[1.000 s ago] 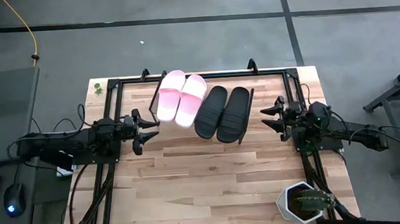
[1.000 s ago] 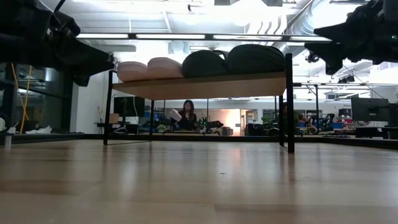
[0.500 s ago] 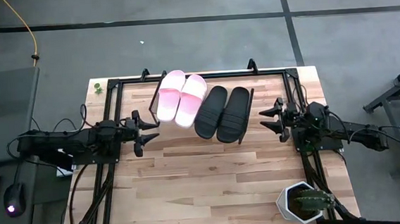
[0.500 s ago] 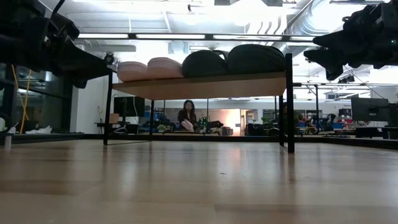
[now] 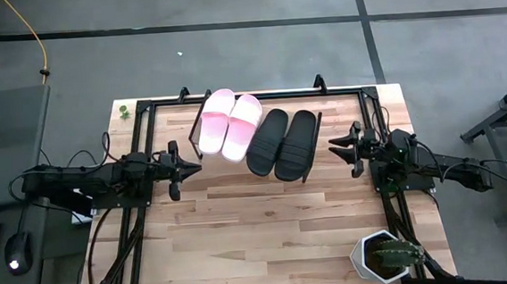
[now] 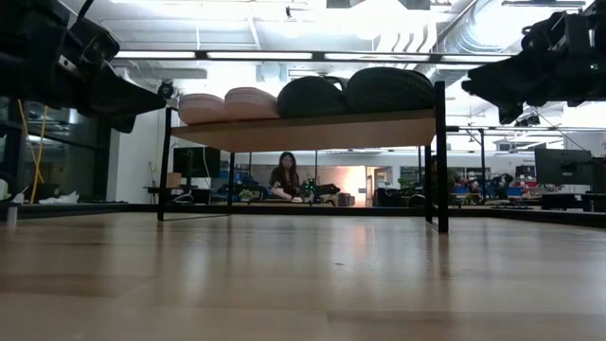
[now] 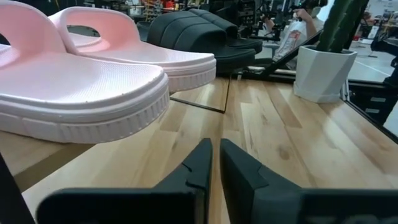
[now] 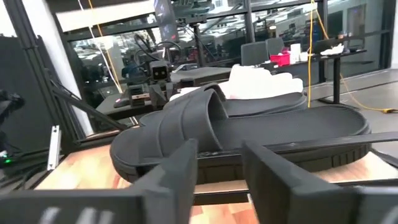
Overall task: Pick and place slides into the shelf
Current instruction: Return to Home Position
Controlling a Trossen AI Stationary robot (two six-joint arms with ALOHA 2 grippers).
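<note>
Two pink slides (image 5: 229, 126) and two black slides (image 5: 281, 144) lie side by side, soles down, on the slanted shelf (image 6: 312, 130), whose black frame (image 5: 311, 149) shows beside them. The pink ones (image 7: 81, 81) fill the left wrist view and a black one (image 8: 236, 134) the right wrist view. My left gripper (image 5: 194, 167) hovers shut left of the shelf, pointing at it. My right gripper (image 5: 333, 150) hovers right of the shelf, open, with nothing between its fingers (image 8: 177, 174).
A cactus in a white pot (image 5: 385, 256) stands at the table's near right corner. Black frame rails (image 5: 137, 141) run along the table's left, far and right sides. Bare wood (image 5: 260, 231) lies between shelf and near edge. A person (image 6: 284, 178) sits in the room behind.
My left gripper has shut its fingers on nothing. My right gripper's fingers have drawn closer together but still stand apart. The slides have not moved.
</note>
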